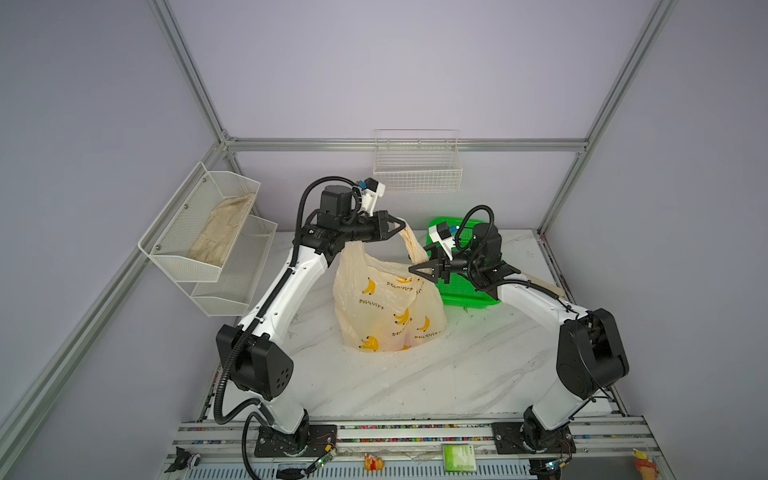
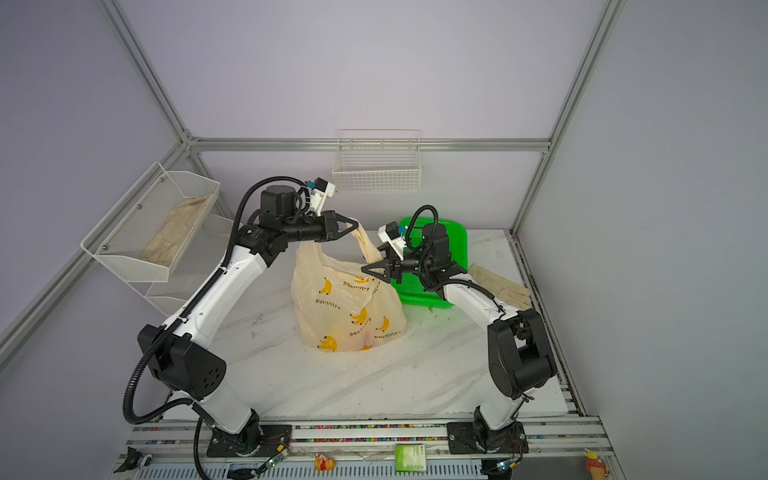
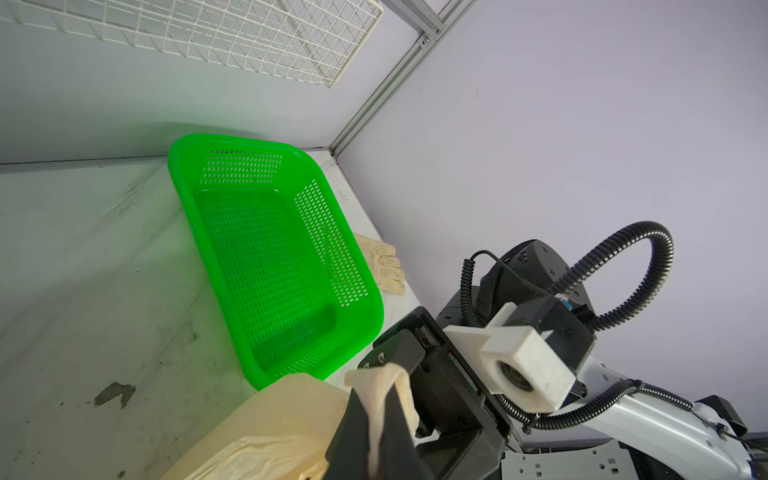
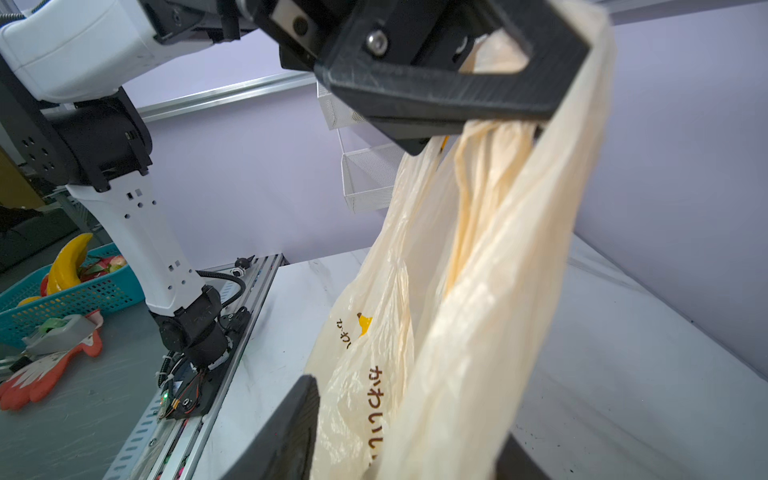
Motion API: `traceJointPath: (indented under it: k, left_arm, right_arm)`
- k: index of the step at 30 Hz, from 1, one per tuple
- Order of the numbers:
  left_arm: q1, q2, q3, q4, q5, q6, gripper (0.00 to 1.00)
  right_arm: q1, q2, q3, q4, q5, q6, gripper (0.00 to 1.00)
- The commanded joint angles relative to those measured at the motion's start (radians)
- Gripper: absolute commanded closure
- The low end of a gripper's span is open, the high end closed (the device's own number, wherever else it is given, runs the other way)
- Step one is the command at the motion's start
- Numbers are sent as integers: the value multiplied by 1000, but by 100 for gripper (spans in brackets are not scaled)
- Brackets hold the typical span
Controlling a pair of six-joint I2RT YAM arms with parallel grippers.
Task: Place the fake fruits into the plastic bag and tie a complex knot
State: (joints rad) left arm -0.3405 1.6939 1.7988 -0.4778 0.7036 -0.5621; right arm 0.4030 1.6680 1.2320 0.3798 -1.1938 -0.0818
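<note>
With the left gripper (image 1: pixel 401 226) clamped on the handle (image 1: pixel 411 243), the right gripper (image 1: pixel 422 261), jaws parted astride it, should pinch low near the bag (image 1: pixel 374 309), pulling it taut.

Soft even light — near foreground blurred.

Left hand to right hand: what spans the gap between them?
The plastic bag's bunched handle runs from the left hand down to the right hand, in both top views.
</note>
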Motion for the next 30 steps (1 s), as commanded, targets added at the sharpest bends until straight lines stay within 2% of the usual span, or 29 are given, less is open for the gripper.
traceJointPath:
  k: [1, 6, 11, 13, 15, 17, 19, 26, 27, 29, 30]
  left_arm:
    - [5, -48, 56, 45, 9, -10, 100]
    - [5, -43, 62, 53, 10, -16, 100]
    - [5, -42, 67, 55, 6, -12, 100]
    - [5, -51, 58, 55, 3, 9, 89]
    - [6, -75, 38, 50, -18, 52, 66]
    - [8, -110, 11, 49, -47, 101, 53]
    - [13, -149, -14, 39, -71, 150, 41]
    - [54, -386, -202, 52, -102, 342, 23]
    - [67, -420, -230, 34, -124, 403, 19]
    - [94, -481, -296, 16, -245, 417, 16]
    - [125, -508, -344, 29, -249, 456, 13]
  right_arm:
    - [-2, -18, 7, -13, 13, -16, 55]
    - [0, -11, 6, -7, 45, -10, 74]
    - [-1, -5, -9, 42, 69, 30, 84]
    - [-1, -12, -22, 64, 99, 43, 90]
    - [0, -24, -36, 63, 147, 44, 96]
    - [0, -35, -48, 62, 184, 47, 100]
    - [-1, -43, -58, 62, 208, 52, 100]
    - [-1, -61, -90, 99, 243, 81, 100]
    - [-1, -63, -91, 105, 244, 84, 100]
    - [-2, -67, -95, 117, 247, 92, 100]
    - [-2, -67, -95, 117, 250, 93, 100]
